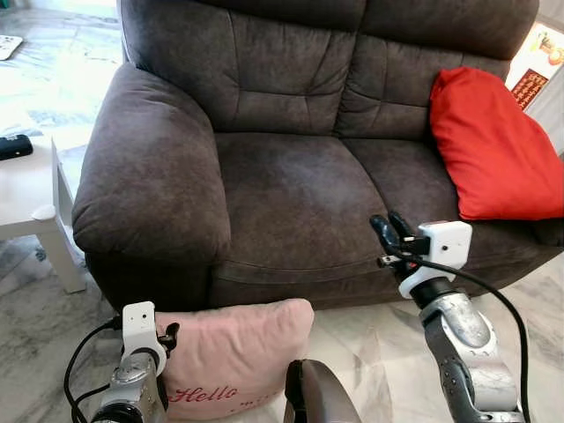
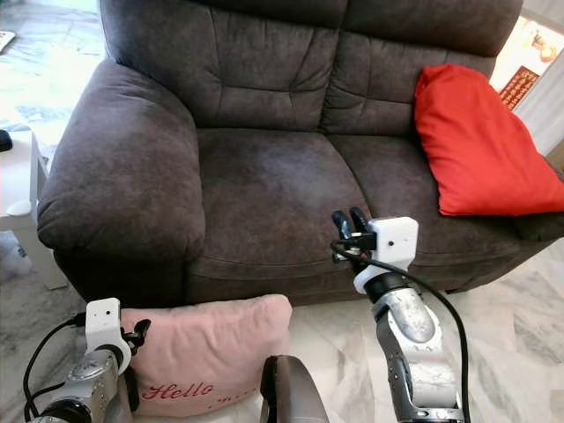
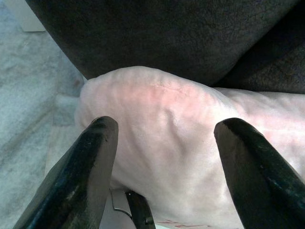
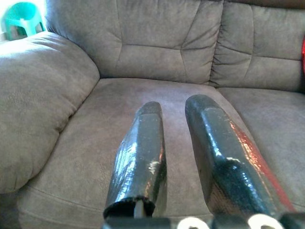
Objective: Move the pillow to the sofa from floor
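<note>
A pink pillow [image 1: 233, 357] with "Hello" in red script stands on the floor, leaning against the front of the dark brown sofa [image 1: 291, 194]. My left gripper [image 1: 167, 337] is at the pillow's upper left corner. In the left wrist view it [image 3: 167, 123] is open, one black finger on each side of the pink fabric [image 3: 190, 143]. My right gripper [image 1: 388, 227] is raised before the front edge of the seat, to the right of the pillow. Its two fingers [image 4: 147, 143] lie close together over the bare seat cushion, holding nothing.
A red pillow [image 1: 493, 150] leans in the sofa's right corner. A white side table [image 1: 26, 194] with a black remote [image 1: 13, 145] stands left of the armrest. Marble floor [image 1: 379, 344] lies open to the right of the pink pillow. A dark rounded part [image 1: 317, 397] rises at bottom centre.
</note>
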You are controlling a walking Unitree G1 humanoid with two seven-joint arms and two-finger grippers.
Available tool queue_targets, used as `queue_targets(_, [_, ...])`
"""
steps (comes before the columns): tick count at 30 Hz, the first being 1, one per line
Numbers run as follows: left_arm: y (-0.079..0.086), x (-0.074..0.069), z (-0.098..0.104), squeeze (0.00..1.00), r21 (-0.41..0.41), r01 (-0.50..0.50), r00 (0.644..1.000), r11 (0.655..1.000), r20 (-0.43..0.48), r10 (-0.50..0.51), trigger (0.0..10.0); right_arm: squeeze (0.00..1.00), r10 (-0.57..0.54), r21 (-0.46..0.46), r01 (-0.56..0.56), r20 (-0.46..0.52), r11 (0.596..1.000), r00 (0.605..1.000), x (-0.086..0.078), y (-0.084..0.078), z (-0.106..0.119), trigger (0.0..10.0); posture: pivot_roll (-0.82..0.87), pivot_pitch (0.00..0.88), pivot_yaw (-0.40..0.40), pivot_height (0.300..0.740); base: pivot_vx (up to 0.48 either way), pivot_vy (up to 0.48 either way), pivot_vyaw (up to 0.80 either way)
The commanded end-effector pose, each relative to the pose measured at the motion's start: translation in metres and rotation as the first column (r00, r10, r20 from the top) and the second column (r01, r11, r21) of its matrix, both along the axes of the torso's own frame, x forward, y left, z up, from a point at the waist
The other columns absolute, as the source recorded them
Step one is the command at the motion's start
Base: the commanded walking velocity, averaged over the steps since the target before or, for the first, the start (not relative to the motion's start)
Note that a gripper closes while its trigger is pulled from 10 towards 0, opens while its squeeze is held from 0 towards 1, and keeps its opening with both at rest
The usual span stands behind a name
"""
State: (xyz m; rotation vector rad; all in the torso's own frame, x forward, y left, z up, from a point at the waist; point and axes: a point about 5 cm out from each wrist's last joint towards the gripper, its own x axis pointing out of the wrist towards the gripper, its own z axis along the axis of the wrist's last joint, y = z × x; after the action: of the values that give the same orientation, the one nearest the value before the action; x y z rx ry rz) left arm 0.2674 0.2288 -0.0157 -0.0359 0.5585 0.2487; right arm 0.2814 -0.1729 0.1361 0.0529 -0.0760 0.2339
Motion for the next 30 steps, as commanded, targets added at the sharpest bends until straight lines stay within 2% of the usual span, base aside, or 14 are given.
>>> queue_targets(1, [-0.005, 0.004, 0.002, 0.0, 0.006, 0.006, 1.0, 1.0, 0.023, -0.006, 10.0, 0.0, -0.016, -0.001, 0.016, -0.011, 1.0, 1.0, 0.002, -0.004, -0.001, 10.0, 0.01, 0.061, -0.271, 0.54, 0.0, 0.0, 0.0])
queue_targets(9, [-0.007, 0.011, 0.015, 0.0, 0.074, 0.016, 0.992, 0.997, 0.12, -0.025, 10.0, 0.0, -0.024, 0.024, 0.025, -0.035, 0.999, 0.999, 0.003, 0.002, -0.006, 10.0, 0.02, 0.067, -0.247, 0.54, 0.0, 0.0, 0.0])
queue_targets(13, [-0.014, 0.015, 0.027, 0.0, 0.106, 0.035, 0.976, 0.994, 0.211, -0.057, 10.0, 0.0, -0.042, 0.047, 0.043, -0.028, 0.998, 0.999, 0.002, 0.003, -0.005, 10.0, 0.02, 0.062, -0.226, 0.532, 0.0, 0.0, 0.0])
queue_targets(19, [-0.014, 0.012, 0.029, 0.0, 0.122, 0.032, 0.97, 0.992, 0.235, -0.061, 10.0, 0.0, -0.035, 0.06, 0.036, -0.018, 0.998, 0.999, 0.002, 0.007, -0.007, 10.0, 0.03, 0.054, -0.211, 0.502, 0.0, 0.0, 0.0])
queue_targets(24, [-0.011, 0.009, 0.029, 0.0, 0.13, 0.022, 0.972, 0.991, 0.228, -0.052, 10.0, 0.0, -0.028, 0.034, 0.029, -0.022, 0.999, 0.999, 0.002, 0.009, -0.009, 10.0, 0.04, 0.053, -0.203, 0.502, 0.0, 0.0, 0.0])
queue_targets(30, [-0.008, 0.009, 0.03, 0.0, 0.136, 0.015, 0.974, 0.991, 0.224, -0.045, 10.0, 0.0, -0.019, 0.046, 0.021, -0.028, 0.999, 0.999, -0.001, 0.01, -0.011, 10.0, 0.04, 0.061, -0.204, 0.502, 0.0, 0.0, 0.0])
